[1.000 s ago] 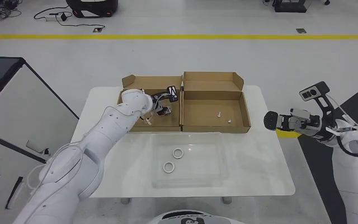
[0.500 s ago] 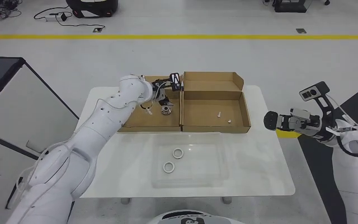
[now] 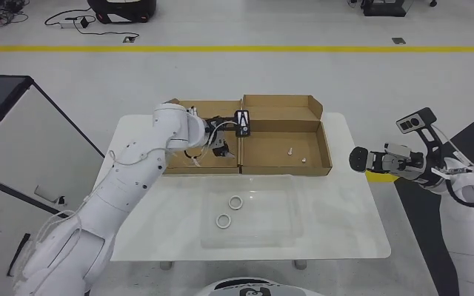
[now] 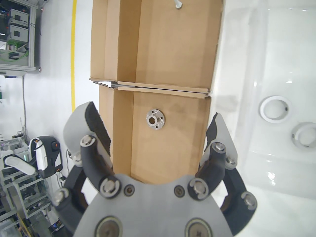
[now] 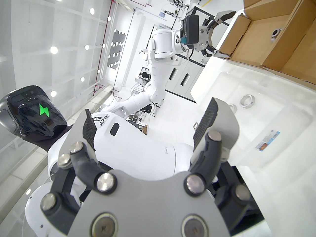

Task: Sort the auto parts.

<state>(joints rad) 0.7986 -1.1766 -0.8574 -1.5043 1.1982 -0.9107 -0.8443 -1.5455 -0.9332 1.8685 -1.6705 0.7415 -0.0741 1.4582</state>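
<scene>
Silver round flange (image 4: 155, 120) on matte brown cardboard box (image 4: 172, 154)

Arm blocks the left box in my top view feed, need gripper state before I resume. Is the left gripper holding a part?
Observer: No. The left gripper is open and empty, over the left box.
Operator: Where's the flange then?
Observer: The metal flange lies flat on that box's floor, bore facing up, touching neither finger.
Operator: Right gripper state?
Observer: The right gripper is open too, with nothing in it.
</scene>
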